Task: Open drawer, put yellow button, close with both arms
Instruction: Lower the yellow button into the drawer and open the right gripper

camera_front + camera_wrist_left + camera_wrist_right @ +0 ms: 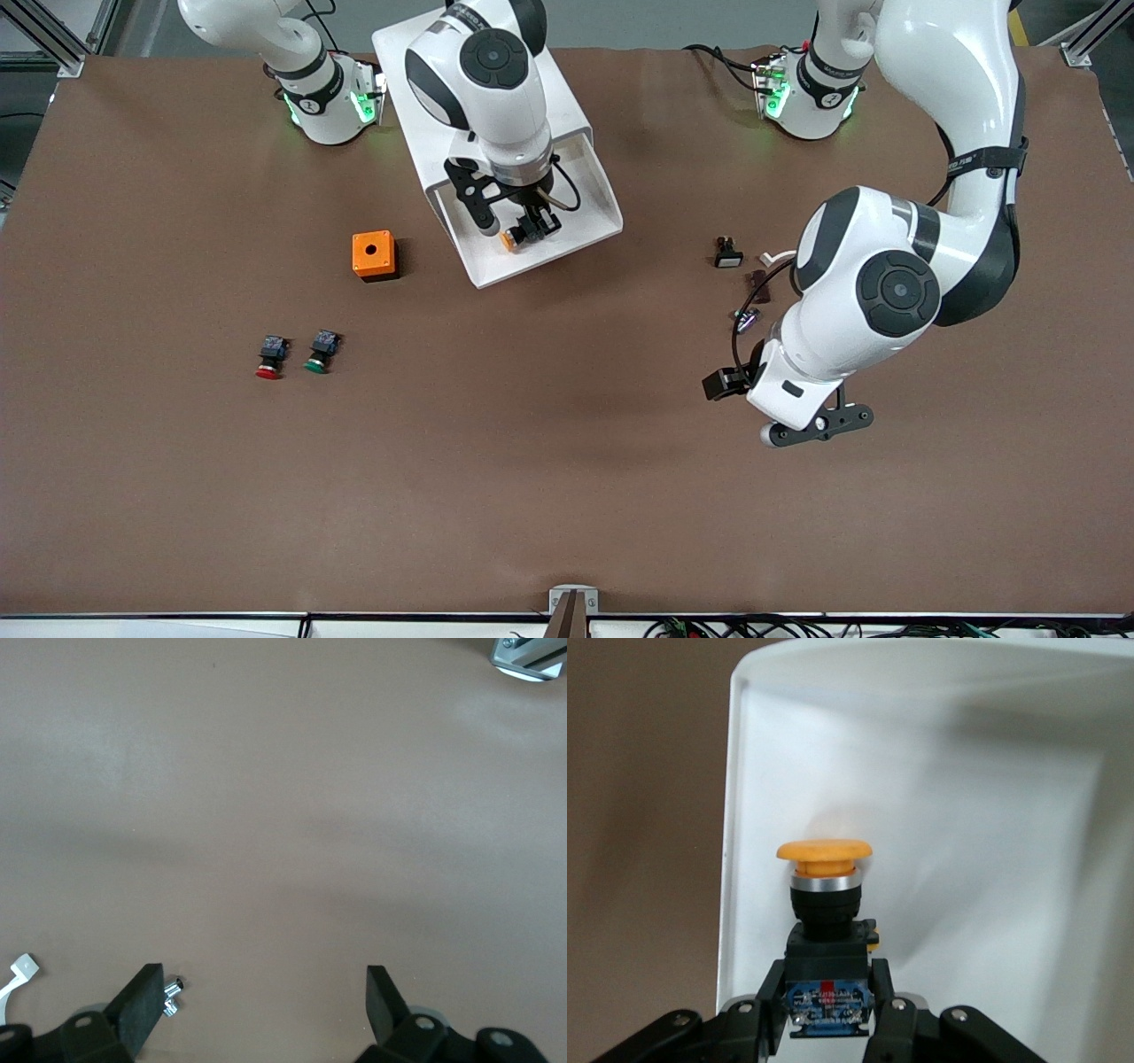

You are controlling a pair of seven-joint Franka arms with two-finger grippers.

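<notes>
The white cabinet (pixel 567 102) stands between the arm bases, with its top drawer (pixel 589 208) pulled out toward the front camera. My right gripper (pixel 532 226) is shut on the yellow button (pixel 511 238) and holds it over the open drawer's tray. In the right wrist view the fingers (pixel 772 988) clamp the button's blue-black body, the yellow cap (pixel 824 851) points away, and the white tray (pixel 992 815) lies under it. My left gripper (pixel 819 424) hangs open and empty over bare table at the left arm's end, and it also shows in the left wrist view (pixel 261 997).
An orange box (pixel 373 254) sits beside the drawer toward the right arm's end. A red button (pixel 269 356) and a green button (pixel 320 351) lie nearer the front camera. A black switch (pixel 728 253) and small loose parts (pixel 747 319) lie by the left arm; a metal bit (pixel 172 996) shows beside one finger.
</notes>
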